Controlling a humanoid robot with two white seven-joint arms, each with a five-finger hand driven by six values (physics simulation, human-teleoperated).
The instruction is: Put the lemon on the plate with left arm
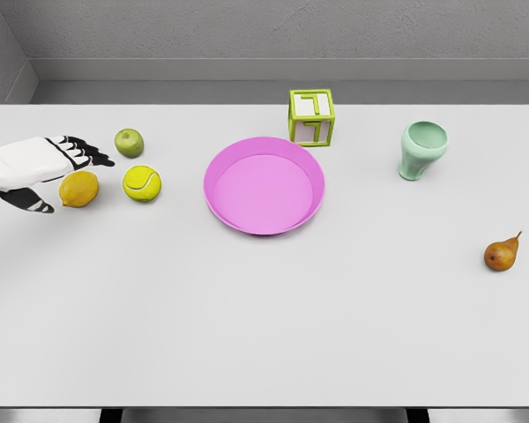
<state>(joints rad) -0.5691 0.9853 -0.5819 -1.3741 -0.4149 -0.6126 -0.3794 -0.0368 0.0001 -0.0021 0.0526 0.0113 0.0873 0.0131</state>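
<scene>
A yellow lemon lies on the white table at the far left. My left hand comes in from the left edge and sits right at the lemon, fingers spread above it and thumb below and to its left, open and not closed around it. The pink plate stands near the table's middle, well to the right of the lemon. No right arm shows in the head view.
A tennis ball lies just right of the lemon, a green apple behind it. A green-framed cube stands behind the plate, a mint vase at right, a brown pear far right.
</scene>
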